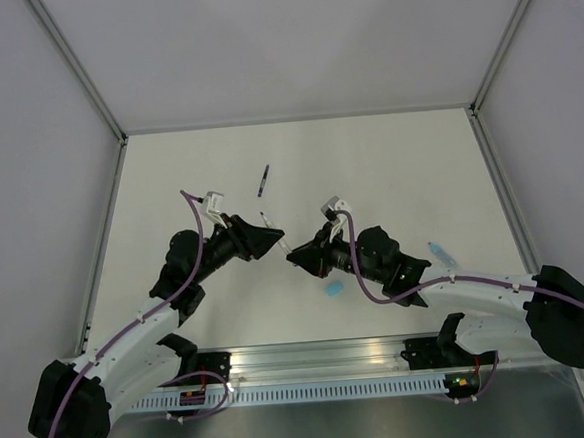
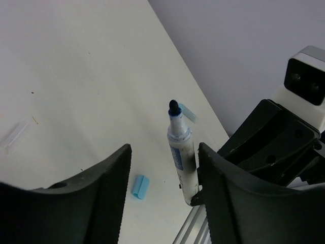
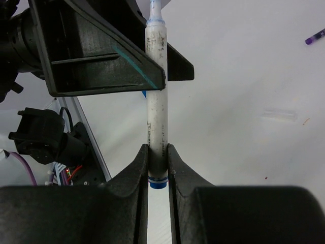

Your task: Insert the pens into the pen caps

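Note:
My right gripper (image 3: 158, 150) is shut on the lower end of a white pen with blue ends (image 3: 156, 112), holding it above the table. The pen's uncapped blue tip (image 2: 174, 107) points away from that gripper. My left gripper (image 2: 164, 147) stands open around the same pen (image 2: 182, 152), which lies close to its right finger (image 2: 218, 183). In the top view both grippers, the left (image 1: 275, 236) and the right (image 1: 292, 252), meet at mid-table. One light-blue pen cap (image 2: 140, 185) lies on the table below, another (image 1: 441, 252) to the right. A dark pen (image 1: 263, 181) lies farther back.
A small clear plastic piece (image 2: 14, 136) lies on the white table (image 1: 389, 172). Walls close the table on the left, back and right. A metal rail (image 1: 312, 363) with the arm bases runs along the near edge.

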Tool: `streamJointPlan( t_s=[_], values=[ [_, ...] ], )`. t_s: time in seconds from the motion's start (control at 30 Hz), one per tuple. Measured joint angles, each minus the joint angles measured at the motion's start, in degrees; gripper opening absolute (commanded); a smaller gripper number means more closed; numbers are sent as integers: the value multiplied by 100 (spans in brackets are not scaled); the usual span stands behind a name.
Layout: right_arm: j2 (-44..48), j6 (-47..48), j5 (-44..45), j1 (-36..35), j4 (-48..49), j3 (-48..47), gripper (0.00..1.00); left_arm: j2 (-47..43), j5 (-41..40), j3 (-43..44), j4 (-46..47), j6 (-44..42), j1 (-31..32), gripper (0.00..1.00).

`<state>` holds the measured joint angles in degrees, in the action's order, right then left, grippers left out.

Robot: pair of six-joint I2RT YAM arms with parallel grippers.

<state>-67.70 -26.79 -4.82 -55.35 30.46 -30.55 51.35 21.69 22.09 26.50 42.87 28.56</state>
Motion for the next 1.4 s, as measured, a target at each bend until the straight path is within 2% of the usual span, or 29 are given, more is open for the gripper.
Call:
streamJointPlan(
  t_s=[0.07, 0.17, 0.23, 0.3, 0.33, 0.37, 0.43, 0.67, 0.8, 1.3, 1.37, 1.4],
  values=[
    [-57, 4, -46, -33, 20, -15, 0, -11, 48, -7, 61, 37, 0, 41],
    [-240, 4, -107, -61, 11, -90, 0, -63, 120, -26, 125, 50, 0, 26],
    [-367, 20, -162, -81, -7, -157, 1, -81, 186, -39, 173, 59, 0, 19],
    [-455, 50, -205, -103, -66, -234, 6, -81, 284, -44, 238, 55, 4, 8],
    [-483, 72, -219, -109, -101, -275, 15, -79, 310, -46, 251, 50, 0, 2],
    [-507, 87, -227, -114, -146, -321, 23, -68, 348, -52, 289, 48, -26, 2],
    [-533, 118, -245, -114, -210, -380, 27, -48, 400, -52, 326, 48, -52, 2],
    [-608, 345, -352, -118, -496, -551, 33, 219, 822, -52, 568, 59, -42, 2],
    [-752, 450, -442, -118, -638, -678, 29, 391, 1014, -52, 654, 59, -42, 2],
    [-1102, 511, -610, -101, -1379, -1241, 25, 365, 1106, -50, 566, -94, -103, 2],
    [-1178, 509, -608, -94, -1423, -1294, 22, 365, 1080, -52, 507, -155, -116, 2],
    [-1200, 511, -610, -90, -1440, -1305, 10, 365, 1073, -52, 476, -181, -116, 2]
  ],
)
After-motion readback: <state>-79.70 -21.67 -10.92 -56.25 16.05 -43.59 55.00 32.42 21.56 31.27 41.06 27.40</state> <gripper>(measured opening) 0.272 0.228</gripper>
